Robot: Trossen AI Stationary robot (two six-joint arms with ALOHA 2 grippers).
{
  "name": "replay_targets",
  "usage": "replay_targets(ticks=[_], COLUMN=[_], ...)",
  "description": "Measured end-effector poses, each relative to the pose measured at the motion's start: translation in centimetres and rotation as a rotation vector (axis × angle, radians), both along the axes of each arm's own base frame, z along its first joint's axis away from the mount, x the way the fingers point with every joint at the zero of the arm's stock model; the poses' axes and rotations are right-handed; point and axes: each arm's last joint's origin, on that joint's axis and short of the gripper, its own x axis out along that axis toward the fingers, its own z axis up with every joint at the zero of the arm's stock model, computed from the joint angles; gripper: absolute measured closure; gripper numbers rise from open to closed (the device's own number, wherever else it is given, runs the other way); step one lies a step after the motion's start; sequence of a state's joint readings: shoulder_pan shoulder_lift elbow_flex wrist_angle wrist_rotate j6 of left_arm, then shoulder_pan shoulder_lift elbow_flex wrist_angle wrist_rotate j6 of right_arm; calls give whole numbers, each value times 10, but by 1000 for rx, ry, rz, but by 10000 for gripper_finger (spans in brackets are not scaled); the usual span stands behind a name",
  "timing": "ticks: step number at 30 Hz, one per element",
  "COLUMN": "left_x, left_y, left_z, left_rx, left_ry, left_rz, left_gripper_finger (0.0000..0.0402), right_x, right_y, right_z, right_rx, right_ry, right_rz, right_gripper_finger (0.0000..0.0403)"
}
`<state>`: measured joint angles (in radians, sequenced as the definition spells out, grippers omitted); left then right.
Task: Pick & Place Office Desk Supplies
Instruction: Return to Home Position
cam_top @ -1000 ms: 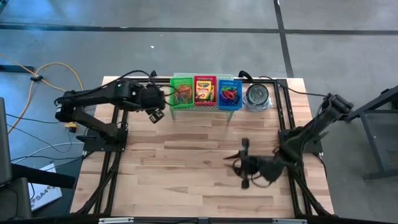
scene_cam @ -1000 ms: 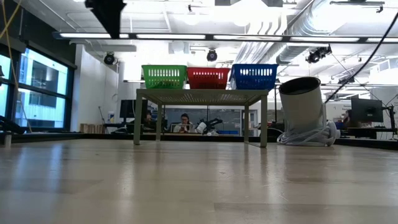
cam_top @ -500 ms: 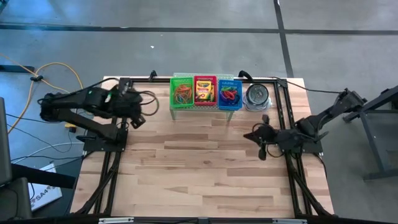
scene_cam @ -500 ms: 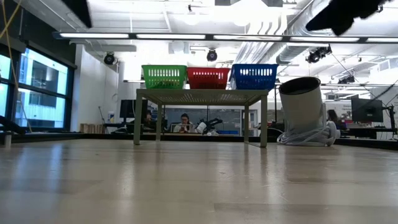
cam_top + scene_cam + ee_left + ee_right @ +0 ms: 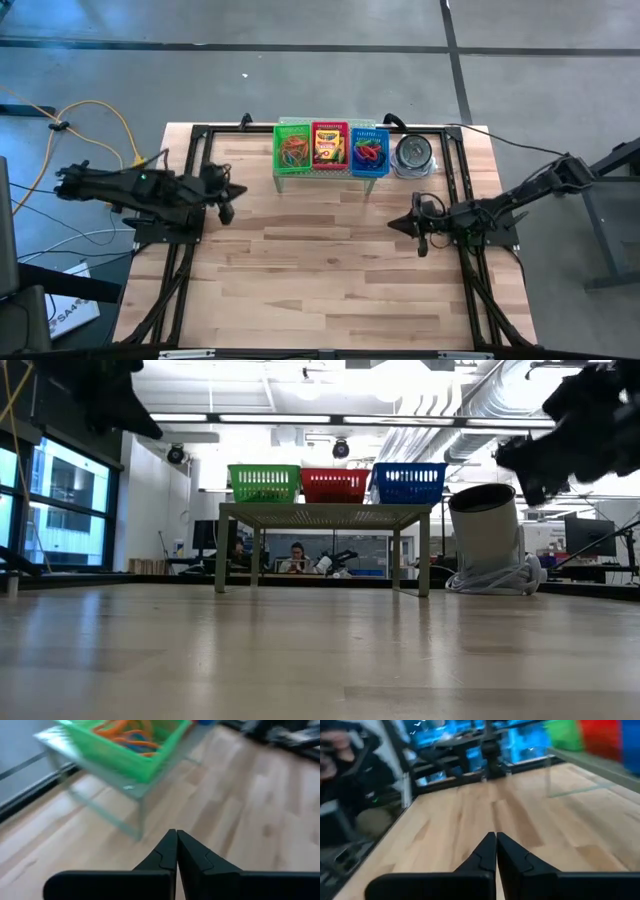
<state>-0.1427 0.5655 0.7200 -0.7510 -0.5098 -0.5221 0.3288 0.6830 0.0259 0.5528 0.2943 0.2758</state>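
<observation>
Surface: wooden table [image 5: 300, 265] with nothing loose on its boards. A low shelf [image 5: 325, 511] at the far edge carries a green basket [image 5: 264, 484], a red basket [image 5: 334, 486] and a blue basket [image 5: 408, 483] in a row. A round tin [image 5: 413, 152] stands just beside the blue one.
Supplies: rubber bands [image 5: 294, 151], mostly orange, lie in the green basket. Crayon boxes [image 5: 329, 146] fill the red one. The blue one holds small red pieces too small to identify.
Left gripper [image 5: 173, 836]: fingers pressed together with nothing between them. It is raised over the table's left side, near the shelf's green end but apart from it.
Right gripper [image 5: 493, 838]: likewise closed and empty. It is raised over the right side, in front of the tin and apart from it.
Step in hand: judged to be both arms going home, since the sorting looks finished.
Doing it well: leave the fingers closed. Fold each arm back toward its own base, away from the shelf. Hold enough height to clear the black frame rails [image 5: 455, 185], and move smoothly.
Risk: a sideways swing toward the shelf could knock a basket or the tin.
</observation>
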Motion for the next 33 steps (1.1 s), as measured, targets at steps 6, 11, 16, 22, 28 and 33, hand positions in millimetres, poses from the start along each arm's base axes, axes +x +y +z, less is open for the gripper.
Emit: replay_targets(ticks=[6,11,16,22,28,33], left_x=[2,-4,-17,-25,-21,-14], left_y=[-7,-10,-11,-12,-17,-21], left_z=[-30,-49,-62,-82,-107,-116], left_rx=[47,90,84,112,84,105], left_ry=[-152,-199,-284,-393,-436,-515], left_rz=[-137,-200,-233,-346,-481,-548], left_gripper_finger=[401,401,401,401,401,401], right_x=[-1,-1,-1,-1,-1,-1], right_y=[-4,-3,-3,-3,-2,-2], right_z=[-6,-5,-6,-6,-7,-9], right_rx=[19,16,25,26,36,31], right_ry=[12,10,12,14,21,37], right_rz=[-96,-71,-55,-49,-38,-21], right_gripper_finger=[402,402,401,401,401,401])
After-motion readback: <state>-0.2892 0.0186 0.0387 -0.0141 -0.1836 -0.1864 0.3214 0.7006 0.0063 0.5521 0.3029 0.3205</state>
